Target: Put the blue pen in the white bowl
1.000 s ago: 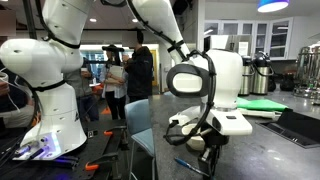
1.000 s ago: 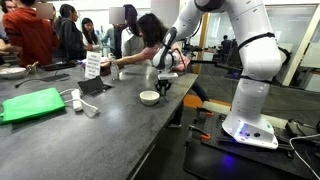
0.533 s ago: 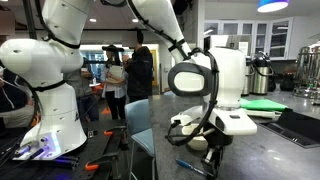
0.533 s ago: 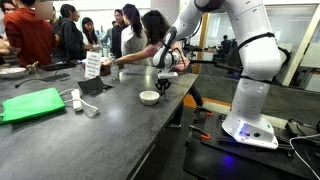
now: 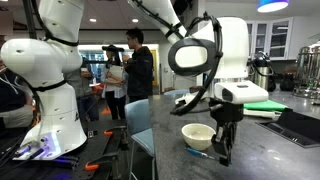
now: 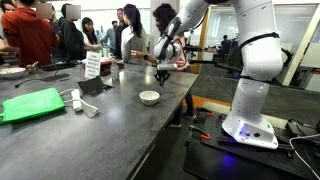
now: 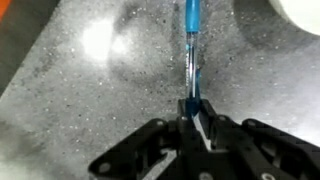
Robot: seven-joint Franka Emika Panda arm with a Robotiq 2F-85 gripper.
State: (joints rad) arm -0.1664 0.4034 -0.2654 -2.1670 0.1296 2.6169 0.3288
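Note:
The blue pen [image 7: 190, 50] is pinched at one end between my gripper's [image 7: 192, 118] shut jaws and points straight away from the wrist over the speckled grey counter. In an exterior view the pen [image 5: 200, 152] sticks out sideways from the gripper [image 5: 222, 152], just in front of and below the white bowl [image 5: 198, 133]. In an exterior view the gripper [image 6: 162, 76] hangs above and slightly behind the bowl [image 6: 149, 97]. The bowl's rim [image 7: 303, 10] shows at the top right corner of the wrist view.
A flat green sheet [image 6: 32, 104], a white item [image 6: 78, 101] and a small sign stand [image 6: 93, 66] lie further along the counter [image 6: 100, 135]. People stand behind it. A green board [image 5: 262, 104] and metal urns [image 5: 262, 72] sit at the back. The robot base [image 6: 247, 128] stands on a black table.
The gripper has risen from the counter beside the bowl with the blue pen in its jaws. The bowl, hidden by the gripper before, now shows in full.

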